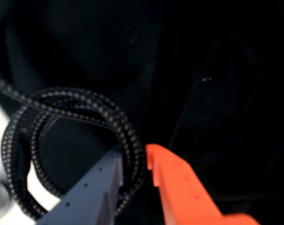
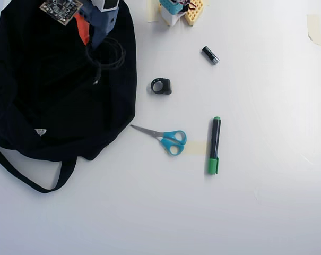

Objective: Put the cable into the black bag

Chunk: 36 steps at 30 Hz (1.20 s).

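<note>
White bench (image 2: pixel 266 212), overhead view. Black bag (image 2: pixel 49 106) lies flat at the left, biggest item, its strap (image 2: pixel 22 178) looping out along the lower left edge, small white label (image 2: pixel 40 132) near its lower part. Just right of the bag: small black ring-shaped clip (image 2: pixel 161 86). Below that, scissors (image 2: pixel 163 137) with blue handles, blades pointing left toward the bag. Right of the scissors, a green-capped marker (image 2: pixel 215 145) lying roughly vertical, partly over a pale tape patch (image 2: pixel 197 147). Small black cylinder with silver tip (image 2: pixel 210 55) up near the top centre. Another tape strip (image 2: pixel 313 27) at the top right edge. Gripper (image 2: pixel 177 10) at the top edge.
</note>
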{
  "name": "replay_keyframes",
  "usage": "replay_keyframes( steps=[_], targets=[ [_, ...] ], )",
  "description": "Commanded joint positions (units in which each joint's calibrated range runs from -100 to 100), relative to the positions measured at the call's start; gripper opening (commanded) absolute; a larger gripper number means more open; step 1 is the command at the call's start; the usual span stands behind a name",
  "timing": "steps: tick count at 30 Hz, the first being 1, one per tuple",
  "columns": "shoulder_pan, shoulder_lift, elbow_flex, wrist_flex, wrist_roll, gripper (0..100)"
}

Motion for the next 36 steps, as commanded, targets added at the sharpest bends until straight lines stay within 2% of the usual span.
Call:
replay_keyframes(
  steps=[1, 3, 6, 8, 12, 18, 20, 22, 25, 26, 27, 28, 36],
  targets=[
    [3.7, -0.9, -1.7, -2.7, -4.3, 2],
    [6.5, 1.5, -1.7, -2.7, -5.7, 2],
    [11.2, 12.2, -3.3, -15.5, -5.9, 2],
    [12.5, 18.4, -3.6, -20.2, -6.0, 2],
    [21.3, 25.4, -3.7, -27.1, -4.8, 2],
    [24.6, 25.5, -6.3, -26.8, -5.3, 3],
    [23.9, 25.5, -7.2, -27.0, -7.2, 3],
    [22.6, 26.8, -6.9, -27.0, -8.6, 12],
    [20.1, 29.9, -7.8, -27.1, -8.9, 15],
    [20.7, 29.8, -8.3, -27.1, -10.3, 21],
    [20.5, 29.9, -8.8, -26.7, -10.2, 32],
    [20.2, 29.9, -8.8, -26.5, -10.1, 35],
    [19.1, 28.4, -8.8, -26.1, -10.6, 36]
  ],
)
